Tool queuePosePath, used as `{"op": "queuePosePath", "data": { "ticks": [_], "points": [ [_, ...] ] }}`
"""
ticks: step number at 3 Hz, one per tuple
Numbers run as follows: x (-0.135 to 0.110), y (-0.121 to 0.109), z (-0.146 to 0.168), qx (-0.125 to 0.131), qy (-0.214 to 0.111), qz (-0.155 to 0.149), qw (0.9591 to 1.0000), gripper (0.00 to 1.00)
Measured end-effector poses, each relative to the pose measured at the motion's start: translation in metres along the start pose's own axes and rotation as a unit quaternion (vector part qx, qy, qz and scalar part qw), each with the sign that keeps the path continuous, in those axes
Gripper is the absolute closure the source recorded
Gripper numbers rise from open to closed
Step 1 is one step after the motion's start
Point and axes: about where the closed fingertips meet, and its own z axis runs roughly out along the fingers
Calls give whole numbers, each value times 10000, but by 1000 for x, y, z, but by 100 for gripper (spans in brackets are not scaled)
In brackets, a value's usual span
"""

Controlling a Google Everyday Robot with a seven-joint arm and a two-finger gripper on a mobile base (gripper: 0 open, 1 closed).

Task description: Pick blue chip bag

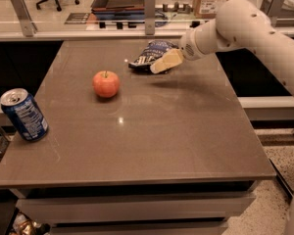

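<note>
The claw (159, 66) is hovering low at the blue chip bag (147, 54) on the worktop (161, 131), seemingly lining up a grab, though I cannot tell whether it is apart or together.

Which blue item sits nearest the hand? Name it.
The crumpled blue chip bag at the table's far side, with the hand right at it; the blue soda can stands upright far off, at the left edge.

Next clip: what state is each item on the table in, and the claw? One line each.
chip bag: crumpled, lying on the table at its far side.
claw: low at the bag's right side; contact unclear.
apple: resting stem up, apart from the bag.
can: standing top up, near the table's left edge.
</note>
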Motion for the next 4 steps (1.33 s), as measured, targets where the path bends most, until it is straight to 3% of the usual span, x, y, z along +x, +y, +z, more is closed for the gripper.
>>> {"op": "queuePosePath", "data": {
  "ticks": [1,2,4],
  "points": [
    [-15,8,28,-233,-162,-100,9995,0],
    [-26,19,54,-504,-149,-150,9985,18],
    [-26,23,59,-546,-139,-156,9983,64]
  ]
}}
